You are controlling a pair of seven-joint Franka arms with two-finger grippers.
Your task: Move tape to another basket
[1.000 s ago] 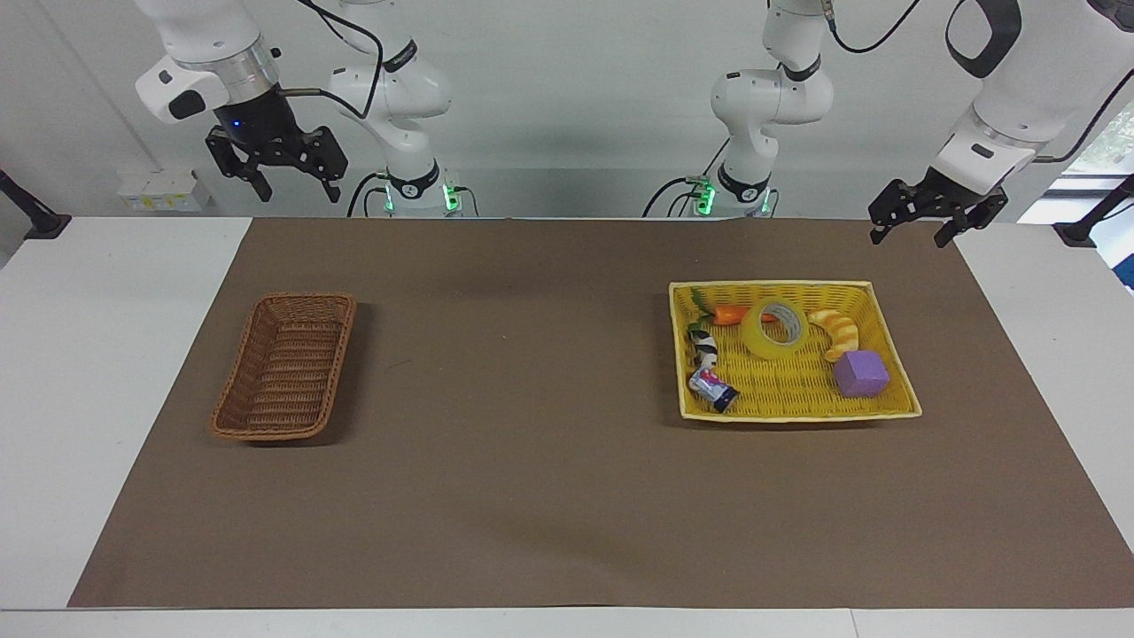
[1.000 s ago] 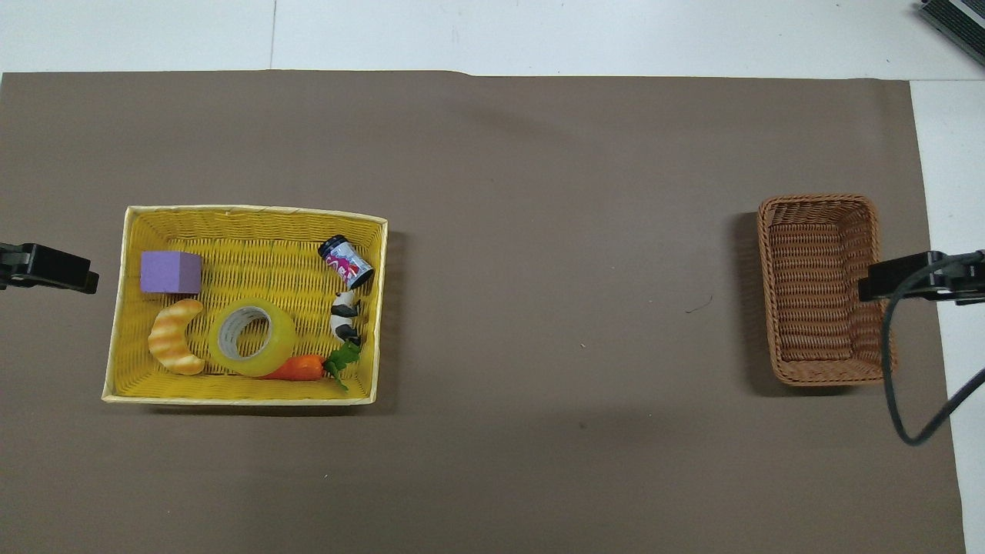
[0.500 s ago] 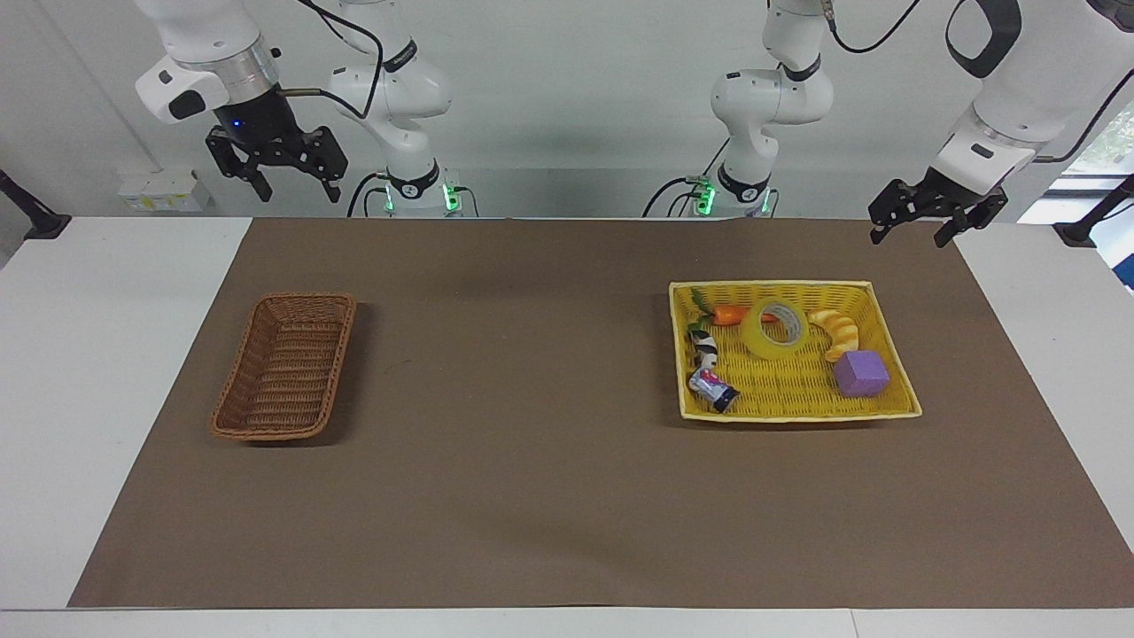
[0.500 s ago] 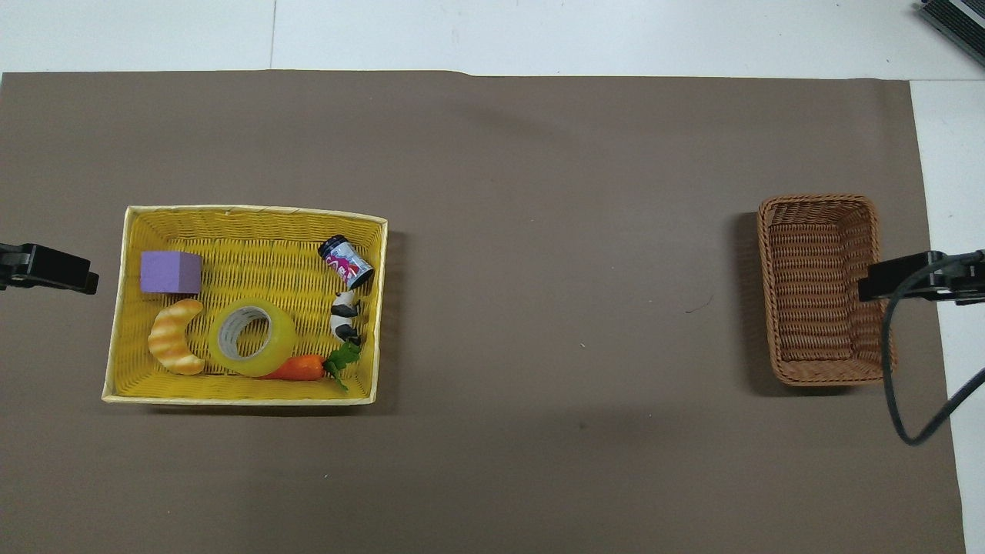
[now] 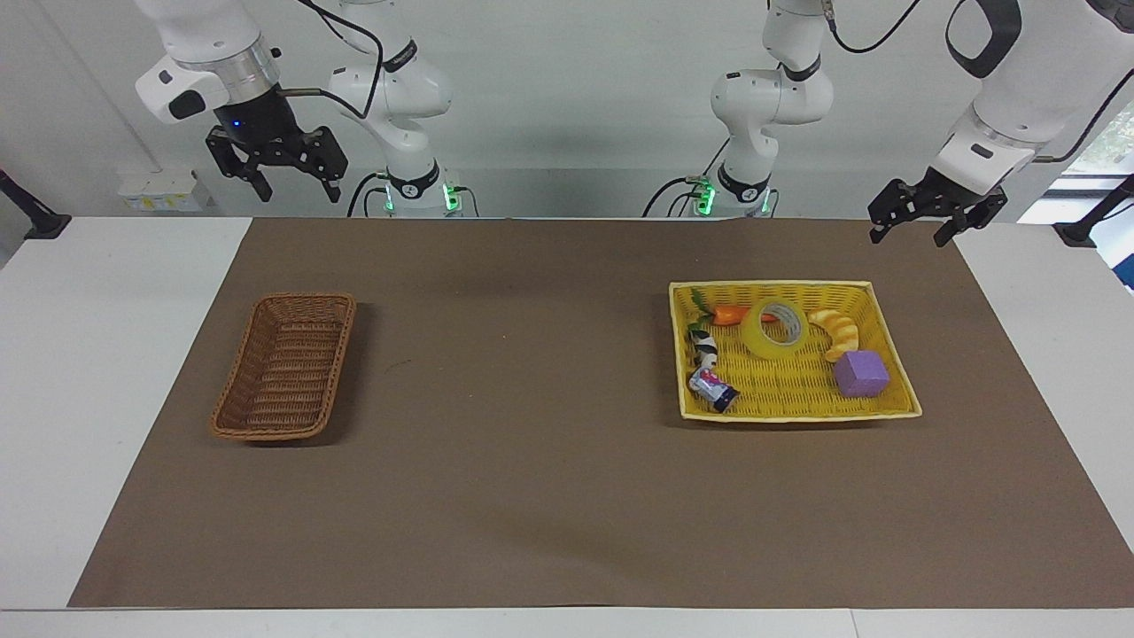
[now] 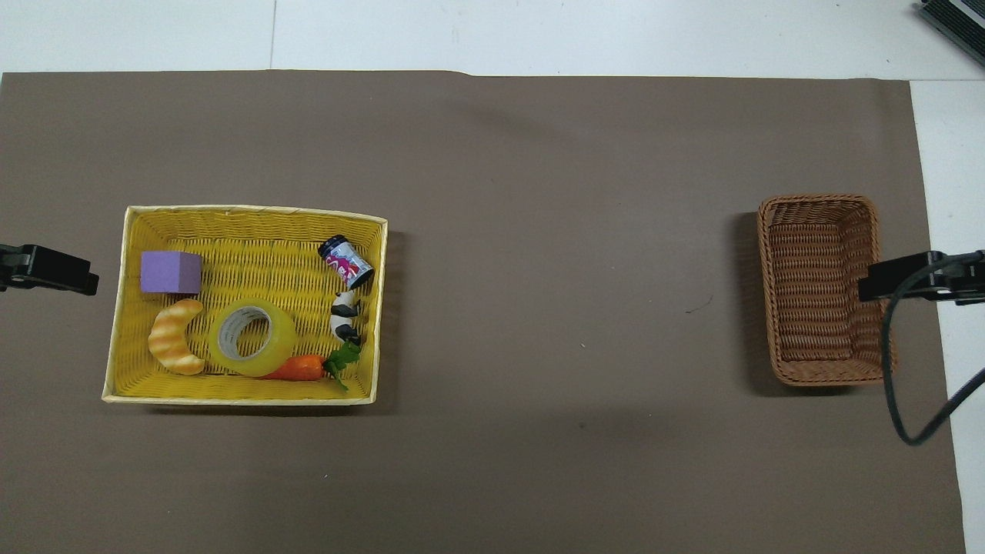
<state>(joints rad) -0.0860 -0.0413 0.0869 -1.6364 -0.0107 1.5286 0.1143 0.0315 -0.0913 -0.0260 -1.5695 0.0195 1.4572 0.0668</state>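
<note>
I see both arms waiting high, left gripper (image 5: 916,229) over the mat's edge by the yellow basket (image 5: 895,354), right gripper (image 5: 295,183) over the brown basket's end of the table; both spread wide, empty. 1 tape (image 5: 775,330) lies in the yellow basket w/ 5 other items; 1 brown basket (image 5: 285,365) sits well apart.

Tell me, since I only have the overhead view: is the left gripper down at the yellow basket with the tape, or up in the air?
Observer: Up in the air. The left gripper hangs well above the table, clear of the yellow basket and the tape.
Operator: Are its fingers open?
Observer: Yes, spread open and empty.
Operator: And the right one?
Observer: The right gripper is raised too, open, high above the brown wicker basket's end of the table.
</note>
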